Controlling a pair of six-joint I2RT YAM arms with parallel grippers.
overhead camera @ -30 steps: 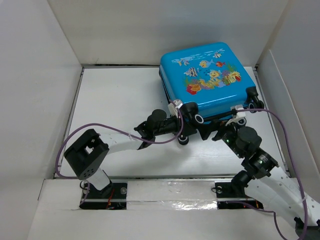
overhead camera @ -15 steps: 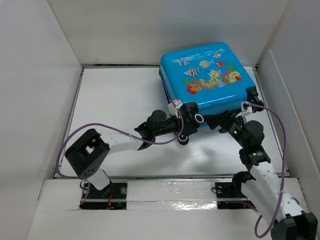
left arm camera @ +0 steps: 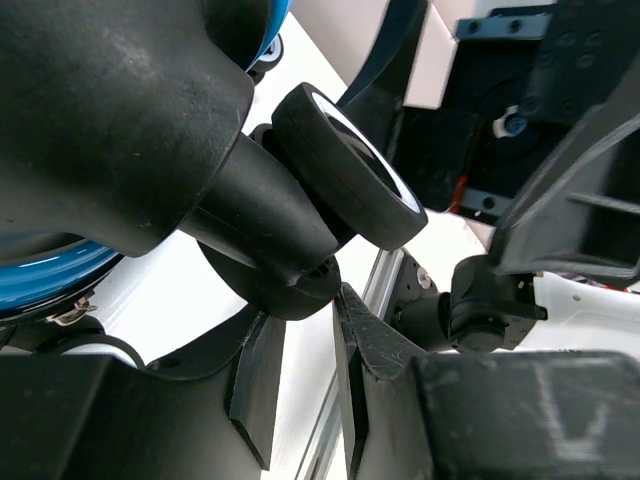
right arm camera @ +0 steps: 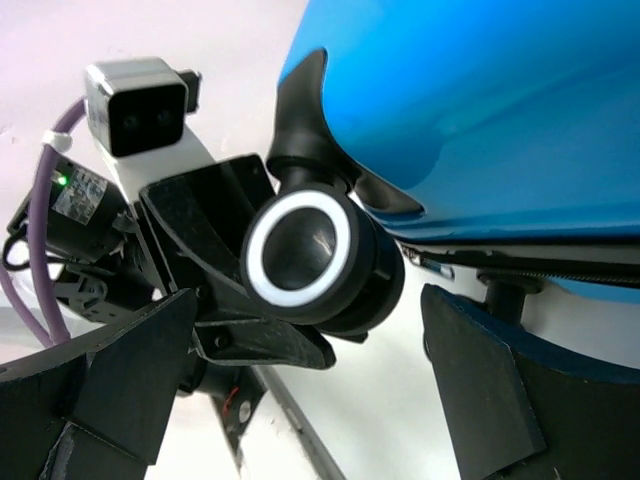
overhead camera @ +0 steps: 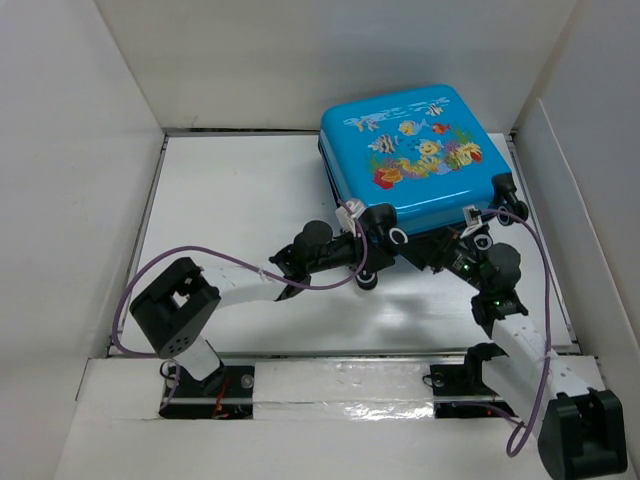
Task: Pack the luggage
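Luggage, bright-blue hard-shell fish-print suitcase (overhead camera: 415, 160), lying shut; packing either finishing or not starting, can't tell.
Left gripper (left arm camera: 310, 320) sitting nearly closed, empty; right gripper (right arm camera: 308, 300) sitting wide by black white-rimmed wheel (right arm camera: 300, 250).

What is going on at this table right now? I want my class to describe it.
Two robot arms are working at the near edge of the luggage, a closed blue case printed with fish, lying at the far right of the table. The left gripper, fingers nearly together and holding nothing, sits right by a corner wheel. The right gripper is open and faces that same wheel. Nothing to pack is in view.
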